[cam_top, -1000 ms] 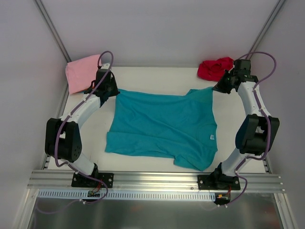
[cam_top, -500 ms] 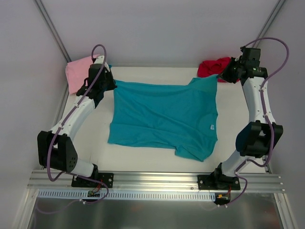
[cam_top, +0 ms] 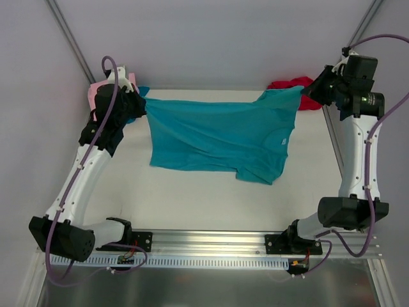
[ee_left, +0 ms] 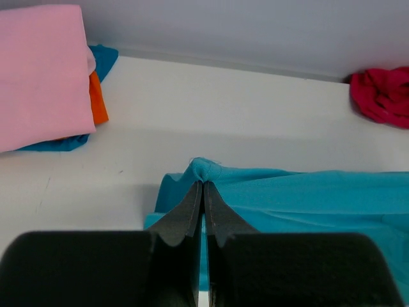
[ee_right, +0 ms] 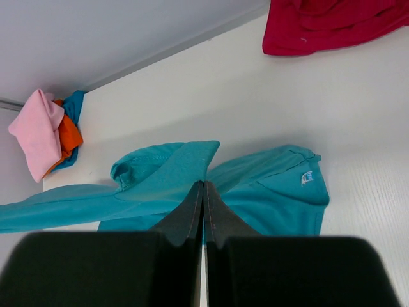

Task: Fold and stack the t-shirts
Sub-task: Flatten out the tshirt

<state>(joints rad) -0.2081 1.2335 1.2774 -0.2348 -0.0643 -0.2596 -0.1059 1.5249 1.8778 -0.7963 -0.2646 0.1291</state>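
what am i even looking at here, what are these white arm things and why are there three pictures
These are two robot arms bolted to the near edge of a white table. The wide picture comes from a fixed camera above and behind them. The other two come from small cameras on each wrist, so the dark shapes at the bottom are each arm's own fingers.

The left hand and the right hand are both shut on the teal t-shirt, each pinching one end and holding it stretched between them above the table.

In the far left corner sits a stack with a pink t-shirt on top and orange and blue cloth beneath. A crumpled red t-shirt lies in the far right corner.
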